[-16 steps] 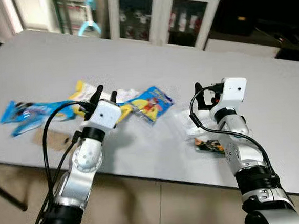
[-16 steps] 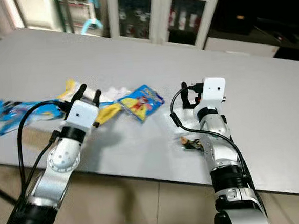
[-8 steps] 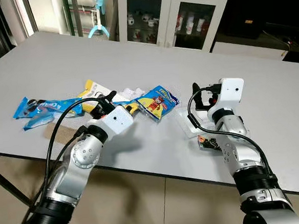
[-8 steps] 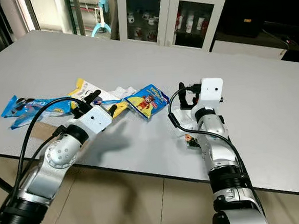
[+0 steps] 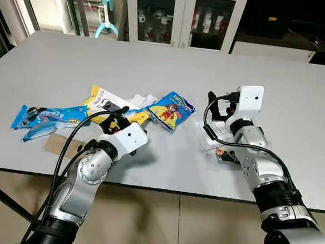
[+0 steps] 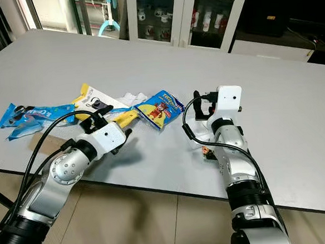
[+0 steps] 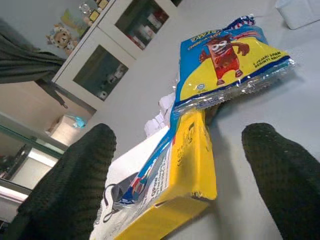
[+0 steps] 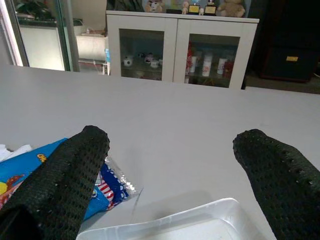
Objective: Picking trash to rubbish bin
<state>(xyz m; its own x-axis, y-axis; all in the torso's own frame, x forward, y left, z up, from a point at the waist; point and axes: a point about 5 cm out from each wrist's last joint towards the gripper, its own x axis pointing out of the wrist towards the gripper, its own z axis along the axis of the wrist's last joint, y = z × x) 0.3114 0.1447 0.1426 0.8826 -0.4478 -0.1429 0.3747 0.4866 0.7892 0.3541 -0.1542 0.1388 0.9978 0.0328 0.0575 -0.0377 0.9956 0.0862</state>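
Left wrist view: on the grey table (image 5: 164,60), my left gripper (image 5: 116,123), fingers spread, frames the yellow wrapper (image 7: 187,165) just ahead; light, crinkly, slippery, best pinched at its near edge. Right gripper (image 5: 219,108) hovers open over a clear tray (image 8: 200,220).

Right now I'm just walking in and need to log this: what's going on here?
A humanoid robot stands at a grey table strewn with snack wrappers. Its left hand, fingers open, is at the yellow and white box, not gripping it. Its right hand, also open, hovers over a clear plastic tray. A blue wrapper lies between them. Nothing is picked up.
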